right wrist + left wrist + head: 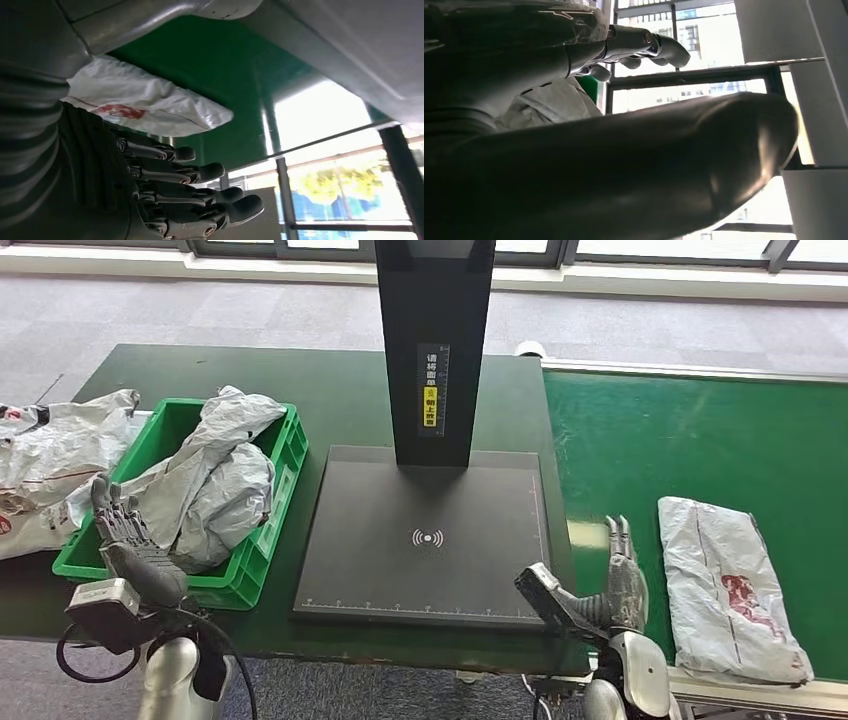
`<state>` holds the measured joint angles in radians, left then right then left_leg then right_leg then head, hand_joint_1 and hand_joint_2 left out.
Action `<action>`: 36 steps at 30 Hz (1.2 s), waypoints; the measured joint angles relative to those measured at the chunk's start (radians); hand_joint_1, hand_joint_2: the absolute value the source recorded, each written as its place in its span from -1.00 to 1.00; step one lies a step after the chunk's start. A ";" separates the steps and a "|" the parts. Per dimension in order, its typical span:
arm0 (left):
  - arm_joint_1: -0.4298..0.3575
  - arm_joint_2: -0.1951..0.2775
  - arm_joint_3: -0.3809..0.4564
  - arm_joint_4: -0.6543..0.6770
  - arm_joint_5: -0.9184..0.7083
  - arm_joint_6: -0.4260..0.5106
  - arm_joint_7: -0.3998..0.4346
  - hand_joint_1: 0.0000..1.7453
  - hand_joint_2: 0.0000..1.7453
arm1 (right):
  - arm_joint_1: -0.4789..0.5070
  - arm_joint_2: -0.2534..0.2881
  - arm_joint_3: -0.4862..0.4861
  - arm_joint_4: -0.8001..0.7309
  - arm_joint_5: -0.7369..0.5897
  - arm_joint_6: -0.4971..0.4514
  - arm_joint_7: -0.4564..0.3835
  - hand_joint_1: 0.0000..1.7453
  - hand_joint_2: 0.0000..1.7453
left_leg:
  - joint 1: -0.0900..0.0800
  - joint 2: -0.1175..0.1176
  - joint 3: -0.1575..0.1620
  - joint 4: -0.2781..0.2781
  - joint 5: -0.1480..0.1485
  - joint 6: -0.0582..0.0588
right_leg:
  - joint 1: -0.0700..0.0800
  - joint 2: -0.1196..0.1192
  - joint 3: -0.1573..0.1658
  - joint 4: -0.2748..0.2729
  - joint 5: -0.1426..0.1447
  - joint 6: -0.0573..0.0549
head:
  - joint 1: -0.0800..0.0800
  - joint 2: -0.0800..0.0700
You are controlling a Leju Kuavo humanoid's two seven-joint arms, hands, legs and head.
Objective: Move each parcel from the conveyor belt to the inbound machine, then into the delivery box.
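Note:
A white parcel with red print (728, 585) lies on the green conveyor belt (690, 440) at the right; the right wrist view shows this white parcel (150, 102) too. My right hand (595, 595) hovers at the belt's near edge, left of the parcel, fingers straight and apart, holding nothing. The black inbound machine (425, 535) has a flat scan plate and a tall post. Grey parcels (215, 485) fill the green delivery box (255, 560) at the left. My left hand (130, 540) is at the box's near left corner, open and empty.
More white and grey bags (45, 455) lie on the dark green table left of the box. The table's front edge runs just below both hands. Windows line the far wall.

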<state>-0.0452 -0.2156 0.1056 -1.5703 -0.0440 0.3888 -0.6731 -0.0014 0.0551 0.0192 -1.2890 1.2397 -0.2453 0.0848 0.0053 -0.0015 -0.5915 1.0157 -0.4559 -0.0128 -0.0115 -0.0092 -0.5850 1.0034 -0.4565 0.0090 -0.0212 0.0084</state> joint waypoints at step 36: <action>0.053 -0.033 -0.012 -0.092 0.013 -0.134 0.019 -1.00 -1.00 | -0.130 -0.071 -0.548 0.508 0.108 0.063 0.036 1.00 1.00 | -0.001 0.001 0.001 0.000 -0.001 0.002 | -0.001 0.001 0.001 -0.001 0.000 0.000 | 0.000 0.000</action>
<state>0.0081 -0.2482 0.0938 -1.6627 -0.0312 0.2550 -0.6546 -0.1312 -0.0160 -0.5290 -0.7815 1.3475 -0.1819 0.1208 0.0043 -0.0003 -0.5903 1.0160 -0.4573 -0.0107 -0.0125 -0.0083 -0.5844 1.0028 -0.4570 0.0094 -0.0214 0.0084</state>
